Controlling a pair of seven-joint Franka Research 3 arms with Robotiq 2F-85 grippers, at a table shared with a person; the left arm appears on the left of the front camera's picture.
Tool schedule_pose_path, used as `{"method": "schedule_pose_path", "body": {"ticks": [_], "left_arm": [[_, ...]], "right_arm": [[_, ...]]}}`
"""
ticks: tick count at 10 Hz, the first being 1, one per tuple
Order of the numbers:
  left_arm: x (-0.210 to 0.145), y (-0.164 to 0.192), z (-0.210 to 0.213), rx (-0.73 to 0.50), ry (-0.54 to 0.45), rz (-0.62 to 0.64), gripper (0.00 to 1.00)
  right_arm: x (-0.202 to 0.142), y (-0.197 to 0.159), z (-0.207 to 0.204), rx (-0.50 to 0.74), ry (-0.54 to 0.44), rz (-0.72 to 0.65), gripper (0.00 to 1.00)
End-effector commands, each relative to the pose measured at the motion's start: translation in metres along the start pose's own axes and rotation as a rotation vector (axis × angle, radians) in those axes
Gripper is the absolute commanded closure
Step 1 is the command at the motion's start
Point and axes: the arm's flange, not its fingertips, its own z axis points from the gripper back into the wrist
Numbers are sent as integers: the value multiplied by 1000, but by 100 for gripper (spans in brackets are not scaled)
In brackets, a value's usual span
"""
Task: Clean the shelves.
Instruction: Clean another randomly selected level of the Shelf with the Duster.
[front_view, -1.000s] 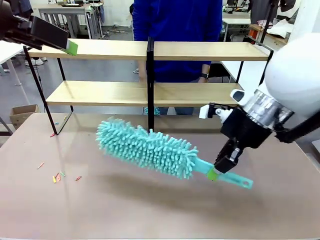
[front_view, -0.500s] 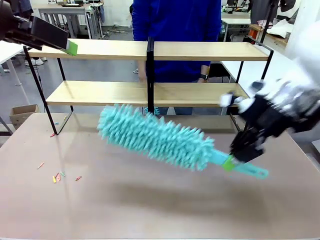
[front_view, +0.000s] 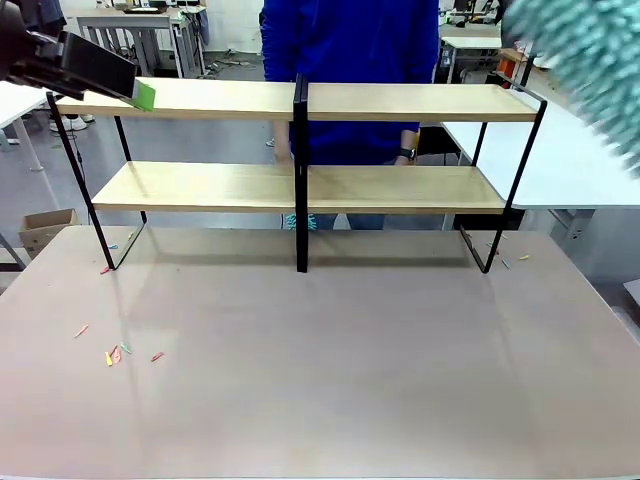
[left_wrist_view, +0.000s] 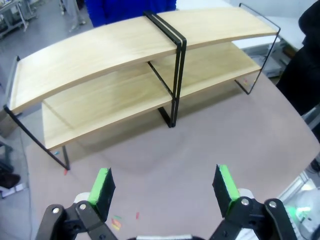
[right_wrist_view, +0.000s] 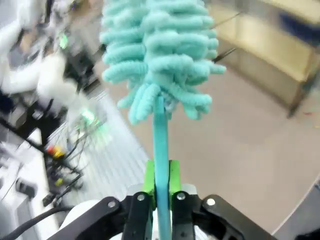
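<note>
Right wrist view: the right gripper (right_wrist_view: 161, 186) has its green pads pinched on the thin teal plastic handle of the fluffy teal microfibre duster (right_wrist_view: 162, 55), whose long axis runs up the frame centre, head at top. Judged light, its head soft and floppy and its handle stiff and probably slick, it is best held about mid-handle (as here). In the front view its blurred head fills the upper right corner. The two-tier light-wood shelves in a thin black metal frame (front_view: 200, 186) span the upper half, long axis left to right. The left gripper (left_wrist_view: 164, 187), jaws wide and empty, looks down on them.
</note>
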Motion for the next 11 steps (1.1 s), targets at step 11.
{"method": "schedule_pose_path", "body": {"ticks": [11], "left_arm": [[-2, 1, 0, 3, -1, 1, 0]], "right_arm": [[-8, -5, 49, -255, -209, -70, 88]]}}
